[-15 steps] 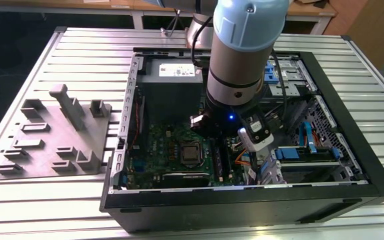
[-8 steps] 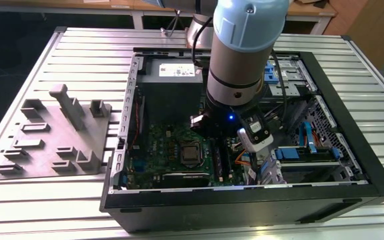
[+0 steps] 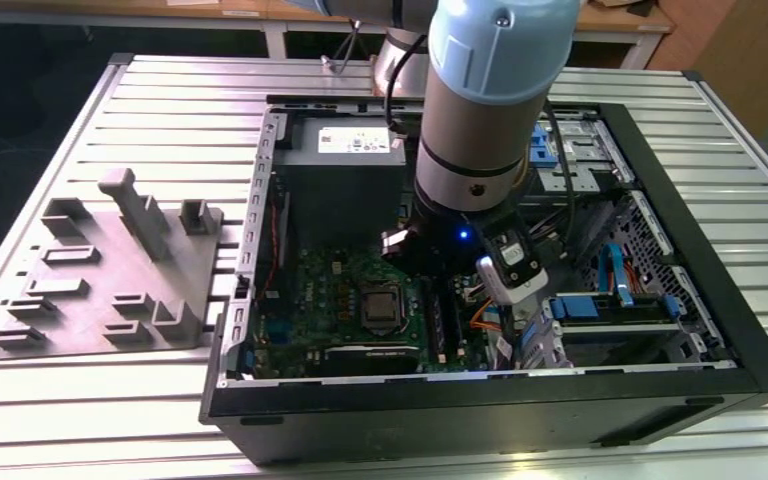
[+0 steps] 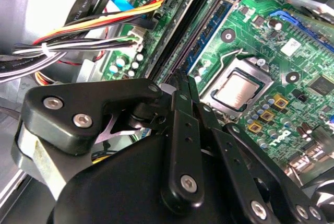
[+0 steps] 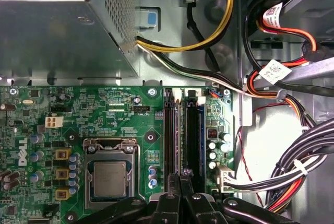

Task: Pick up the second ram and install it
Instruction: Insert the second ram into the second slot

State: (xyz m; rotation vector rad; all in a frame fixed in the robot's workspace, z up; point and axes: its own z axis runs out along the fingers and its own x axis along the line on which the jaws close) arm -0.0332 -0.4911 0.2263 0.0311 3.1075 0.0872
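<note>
Slatted metal surface [image 3: 157,90] all round, and on it we have an open black computer case [image 3: 491,400] lying on its side, with a grey fixture tray [image 3: 104,290] of upright pegs just beside it on the exterior view's left. The arm [image 3: 491,90] reaches straight down into the case, next to the grey power supply [image 3: 344,150], and the tool [image 3: 418,250] sits low over the green motherboard [image 3: 324,290]. In the first wrist view we look down the tool [image 5: 180,173]: its two black fingers [image 5: 172,203] are drawn narrow, tips pressed close together with nothing we can make out between them. Those tips hang right over the near end of the long black memory slots [image 5: 171,130], between the silver CPU [image 5: 109,174] and a bundle of black, white and red cables [image 5: 308,145]. A dark blue-green strip, standing on edge in the slot bank, looks to us like the second ram [image 5: 192,130]; whether it is fully seated we cannot tell. From the second wrist view the tool [image 4: 182,78] points along those same slots, the blue-green ram edge [image 4: 211,36] running away from the tips, the CPU [image 4: 237,89] close alongside.
</note>
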